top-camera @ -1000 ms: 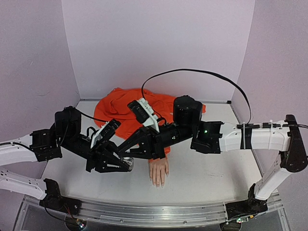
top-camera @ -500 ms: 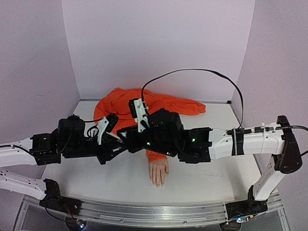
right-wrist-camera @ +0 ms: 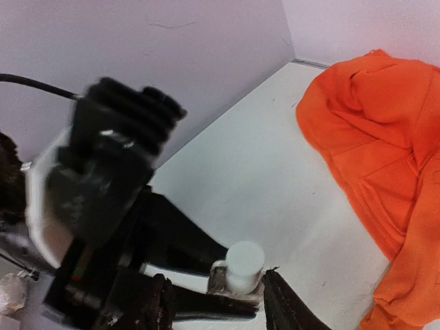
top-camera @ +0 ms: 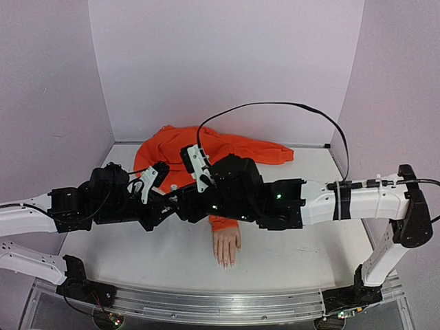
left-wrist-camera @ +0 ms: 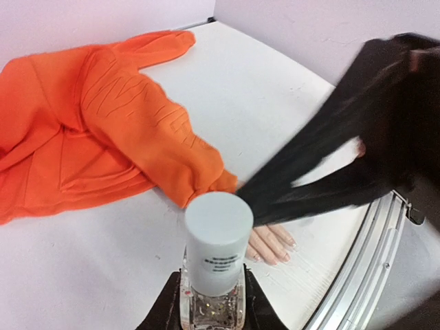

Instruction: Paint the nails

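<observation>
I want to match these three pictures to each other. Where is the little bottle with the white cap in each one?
Top external: the bottle is not visible; the crossed arms hide it.
Left wrist: the bottle is at bottom centre, gripped by the left tool.
Right wrist: the bottle is at bottom centre, inside the open right tool.
Shared landmark: the orange sleeve.

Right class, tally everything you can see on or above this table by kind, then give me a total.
Orange garment: 1
Mannequin hand: 1
White-capped bottle: 1
Grippers: 2 (left gripper, right gripper)
Total: 5
</observation>
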